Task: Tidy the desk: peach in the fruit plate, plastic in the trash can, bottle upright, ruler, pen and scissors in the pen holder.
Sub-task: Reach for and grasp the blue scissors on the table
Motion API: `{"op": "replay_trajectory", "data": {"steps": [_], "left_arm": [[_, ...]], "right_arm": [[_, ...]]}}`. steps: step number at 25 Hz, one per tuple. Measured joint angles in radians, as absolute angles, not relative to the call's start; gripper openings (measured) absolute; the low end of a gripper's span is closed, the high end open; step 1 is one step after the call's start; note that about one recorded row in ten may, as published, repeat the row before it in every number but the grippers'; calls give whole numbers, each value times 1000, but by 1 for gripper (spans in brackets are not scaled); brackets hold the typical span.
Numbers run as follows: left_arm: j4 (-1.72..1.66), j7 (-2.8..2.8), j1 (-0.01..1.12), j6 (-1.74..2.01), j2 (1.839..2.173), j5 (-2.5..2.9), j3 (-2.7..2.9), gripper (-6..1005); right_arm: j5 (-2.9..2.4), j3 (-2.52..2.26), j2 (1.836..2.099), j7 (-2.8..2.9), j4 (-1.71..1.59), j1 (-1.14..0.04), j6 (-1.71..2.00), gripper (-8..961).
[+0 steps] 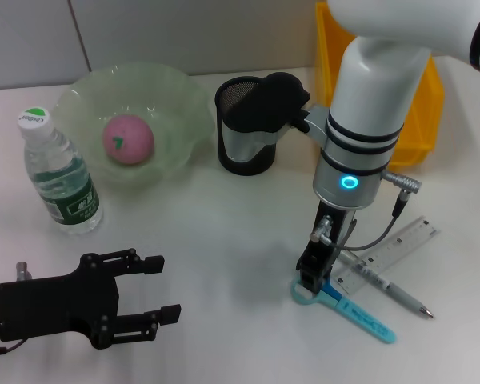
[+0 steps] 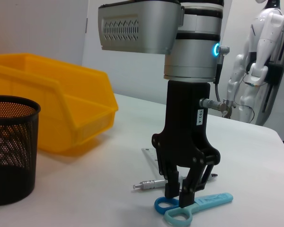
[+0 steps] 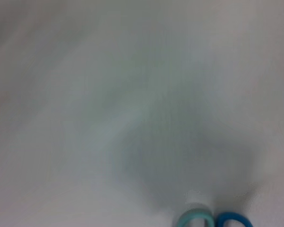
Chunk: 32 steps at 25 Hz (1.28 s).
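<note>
Head view looks down over the desk (image 1: 224, 232); left wrist looks level across it; both share the scissors (image 1: 348, 306) under the right gripper's (image 2: 180, 196) fingertips, seen close by the right wrist.

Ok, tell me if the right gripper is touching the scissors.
Touching. In the left wrist view the right gripper has its fingertips down on the handle loops of the scissors, no gap showing.

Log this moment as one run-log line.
right gripper: down at scissors handles, jaws nearly closed | left gripper: open, idle | peach: in fruit plate | bottle: upright

Right end effector (image 1: 310, 282) on scissors (image 1: 348, 307)
</note>
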<state>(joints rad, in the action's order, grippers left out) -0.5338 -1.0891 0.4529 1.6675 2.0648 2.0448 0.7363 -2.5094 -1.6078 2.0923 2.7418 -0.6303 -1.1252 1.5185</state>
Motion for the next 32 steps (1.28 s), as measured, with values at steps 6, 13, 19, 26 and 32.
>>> {"op": "replay_trajectory", "data": {"steps": [6,13,19,26,32], "left_arm": [[-534,-1089,452,1667,2065,2045,736,753],[-534,-1089,453,1667,2065,2045,736,753],[-533,-1089,454,1667,2065,2045,736,753],[-532,-1089,454,1667,2065,2045,736,753],[-532,-1089,453,1668,2065,2045,736,753]], "right_arm": [[-2509,-1611,2092,2742,-630,-1123,1508,230],[-2501,-1623,2092,2743,-624,-1123,1498,228],[-2487,-1632,2092,2743,-621,-1126,1496,229],[-2476,-1647,2092,2742,-618,-1126,1492,226],[-2473,-1660,2092,2742,-616,-1125,1484,222]]}}
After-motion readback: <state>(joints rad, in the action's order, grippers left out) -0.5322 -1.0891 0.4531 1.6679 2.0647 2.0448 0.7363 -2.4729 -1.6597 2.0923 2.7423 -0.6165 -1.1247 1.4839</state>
